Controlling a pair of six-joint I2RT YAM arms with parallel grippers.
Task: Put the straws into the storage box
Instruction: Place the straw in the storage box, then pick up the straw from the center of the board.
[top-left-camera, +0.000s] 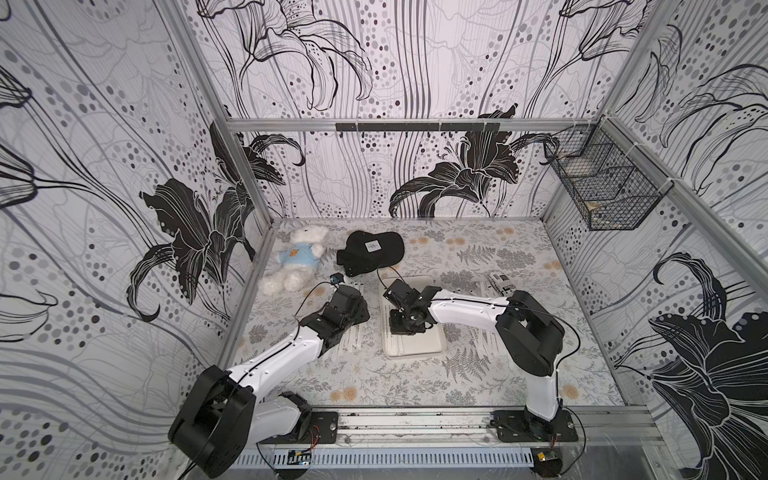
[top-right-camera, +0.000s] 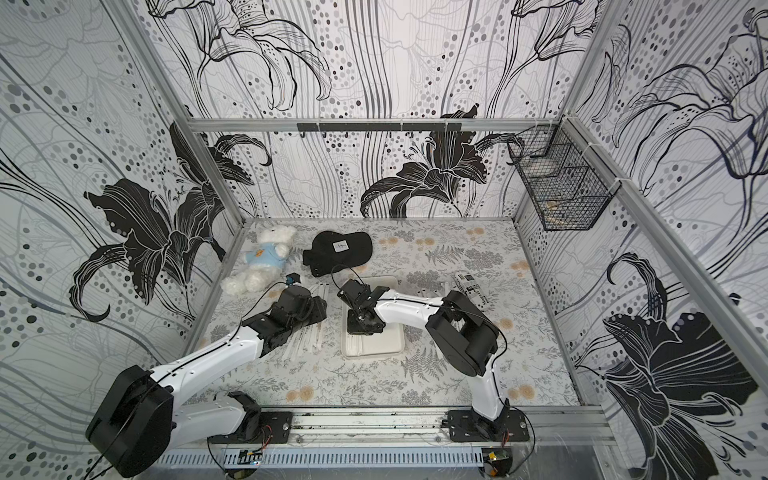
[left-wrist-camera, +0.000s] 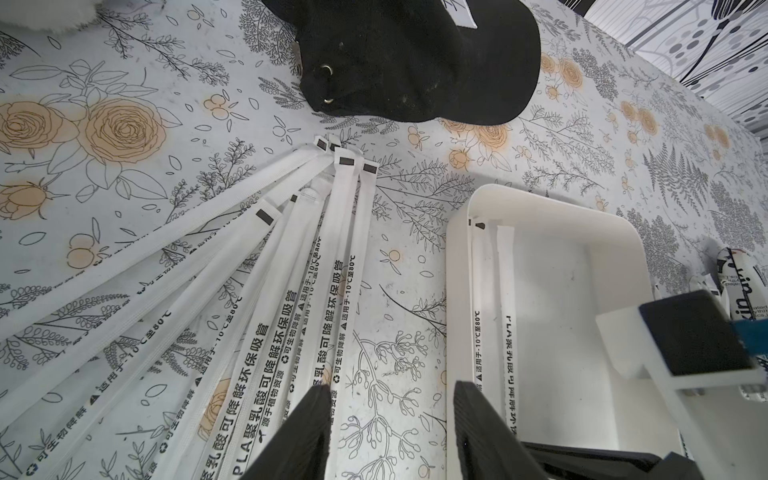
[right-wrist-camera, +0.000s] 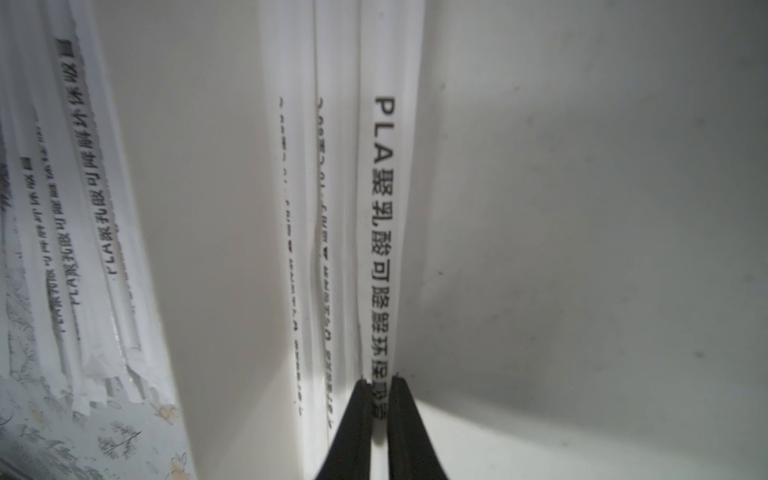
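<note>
Several straws (left-wrist-camera: 291, 270) lie fanned on the flowered cloth, left of the storage box (left-wrist-camera: 540, 199); both top views show them (top-left-camera: 356, 337) (top-right-camera: 308, 337) beside the left wrist. My left gripper (left-wrist-camera: 392, 415) is open over bare cloth, one finger above the straws and the other by the box wall. Two straws (left-wrist-camera: 478, 299) lie along the box's left wall. My right gripper (right-wrist-camera: 380, 399) is down inside the storage box (top-left-camera: 415, 353), shut on a straw (right-wrist-camera: 386, 208) printed PLA that lies next to two others on the box floor (right-wrist-camera: 582, 208).
A black cap (top-left-camera: 370, 251) and a white teddy bear (top-left-camera: 293, 264) sit at the back left. A short printed tube (top-left-camera: 500, 284) lies right of the box, behind the right arm. A black wire basket (top-left-camera: 602, 187) hangs on the right wall.
</note>
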